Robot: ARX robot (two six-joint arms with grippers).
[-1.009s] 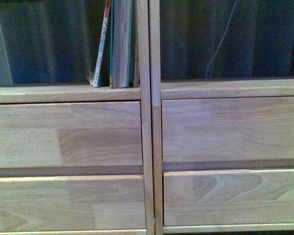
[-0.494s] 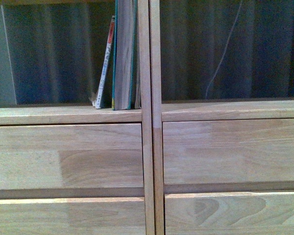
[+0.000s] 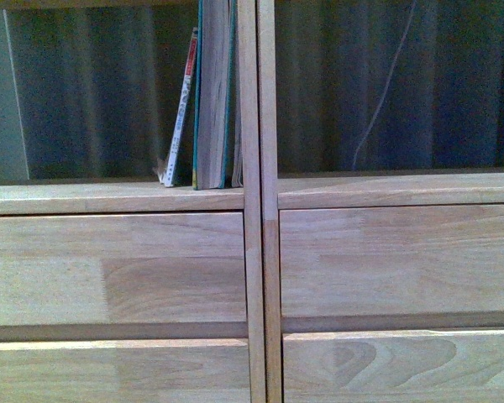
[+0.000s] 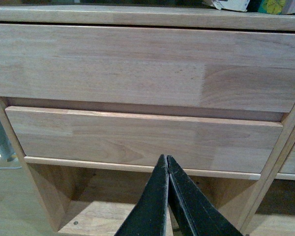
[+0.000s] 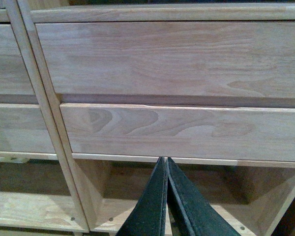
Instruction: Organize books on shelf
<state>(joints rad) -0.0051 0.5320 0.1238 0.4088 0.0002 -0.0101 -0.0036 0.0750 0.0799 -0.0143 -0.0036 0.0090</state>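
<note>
Front view puts the shelf (image 3: 118, 269) squarely ahead of me: two matching bays of pale wood, each faced with plank panels, meeting at a pair of thin uprights (image 3: 258, 201) that I take as my landmark. Both books stand on the open ledge of the bay to the left of those uprights. The teal-covered book (image 3: 212, 92) is upright, and between it and the uprights I can see another thin pale edge that I cannot identify. The thin paperback (image 3: 181, 113), white spine with red marks, leans with its top against the teal book's far side, its foot splayed out away from the uprights. The ledge on the other side of the uprights shows only a dark curtain behind it and a pale cord (image 3: 385, 80) hanging down. Neither arm appears in this view.

From my left wrist, my left pincer (image 4: 166, 160) has its two black fingers pressed together, gripping nothing, held in front of the lower plank panel of the shelf (image 4: 137, 73). From my right wrist, my right pincer (image 5: 164, 161) is likewise pressed together and empty, before the lower panel of the other bay (image 5: 177, 64), the uprights (image 5: 37, 98) off to its side.
</note>
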